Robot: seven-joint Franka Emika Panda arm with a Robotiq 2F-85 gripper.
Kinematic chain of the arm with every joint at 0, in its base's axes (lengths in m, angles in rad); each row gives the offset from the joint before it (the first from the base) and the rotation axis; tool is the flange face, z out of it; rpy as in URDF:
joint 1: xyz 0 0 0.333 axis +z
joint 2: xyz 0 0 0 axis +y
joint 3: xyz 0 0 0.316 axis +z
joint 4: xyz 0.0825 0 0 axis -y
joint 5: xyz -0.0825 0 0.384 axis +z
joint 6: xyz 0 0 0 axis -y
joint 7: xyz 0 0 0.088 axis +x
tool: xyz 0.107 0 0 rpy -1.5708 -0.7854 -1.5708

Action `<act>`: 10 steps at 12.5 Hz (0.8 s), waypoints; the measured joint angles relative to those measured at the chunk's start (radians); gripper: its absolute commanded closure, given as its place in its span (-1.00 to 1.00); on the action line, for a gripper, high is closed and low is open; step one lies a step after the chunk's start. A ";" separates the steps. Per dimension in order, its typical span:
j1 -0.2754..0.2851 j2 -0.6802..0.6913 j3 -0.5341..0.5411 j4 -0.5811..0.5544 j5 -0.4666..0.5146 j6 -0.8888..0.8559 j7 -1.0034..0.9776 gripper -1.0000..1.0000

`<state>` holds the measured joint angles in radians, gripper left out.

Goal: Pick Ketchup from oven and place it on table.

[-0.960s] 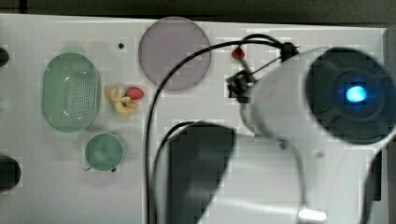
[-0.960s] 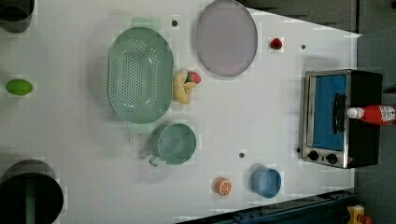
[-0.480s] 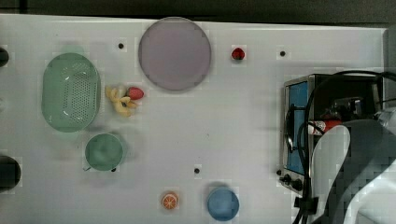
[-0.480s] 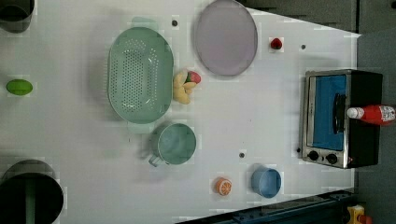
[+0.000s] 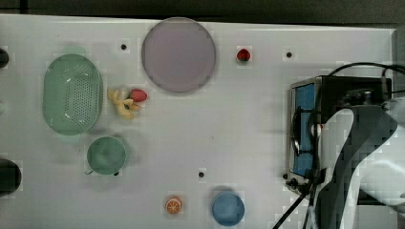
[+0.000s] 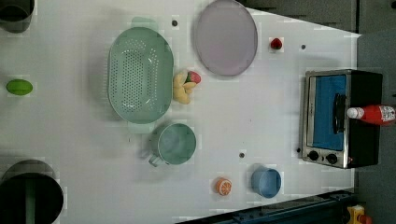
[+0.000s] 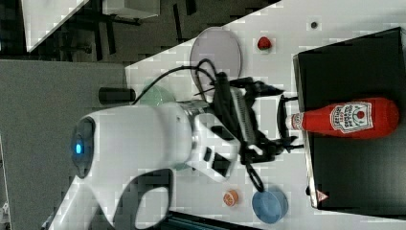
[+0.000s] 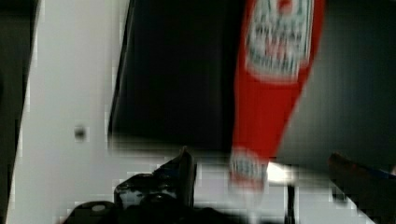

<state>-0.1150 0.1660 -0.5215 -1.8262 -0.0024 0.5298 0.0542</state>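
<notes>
lying flat on oven (image 7: 354,158) top: ketchup (image 7: 352,118), cap overhanging front edge. gripper (image 7: 286,116) fingers spread apart, above bottle; arm hiding bottle in top view.

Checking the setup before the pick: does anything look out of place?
Yes: the ketchup bottle lies on its side on top of the oven, its cap overhanging the front edge above the closed door.

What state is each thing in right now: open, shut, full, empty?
ketchup: lying on its side on top of the oven.
oven: door shut.
gripper: open, above the ketchup bottle.
green colander: empty.
green mug: upright, empty.
plate: empty.
</notes>
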 measured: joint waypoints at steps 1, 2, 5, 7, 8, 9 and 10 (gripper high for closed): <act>-0.004 0.021 -0.021 0.012 0.018 0.029 0.000 -1.00; -0.011 0.049 -0.039 0.029 0.011 0.038 0.000 -1.00; -0.058 0.113 -0.080 0.014 0.123 0.012 -0.001 -1.00; -0.089 0.127 -0.078 -0.004 0.111 0.023 -0.001 -1.00; -0.077 0.133 -0.100 -0.014 0.153 0.024 -0.001 -1.00; -0.089 0.136 -0.088 -0.008 0.160 0.046 -0.001 -1.00; -0.089 0.140 -0.087 0.003 0.154 0.055 -0.001 -1.00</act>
<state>-0.2043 0.3064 -0.6089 -1.8232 0.1519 0.5850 0.0535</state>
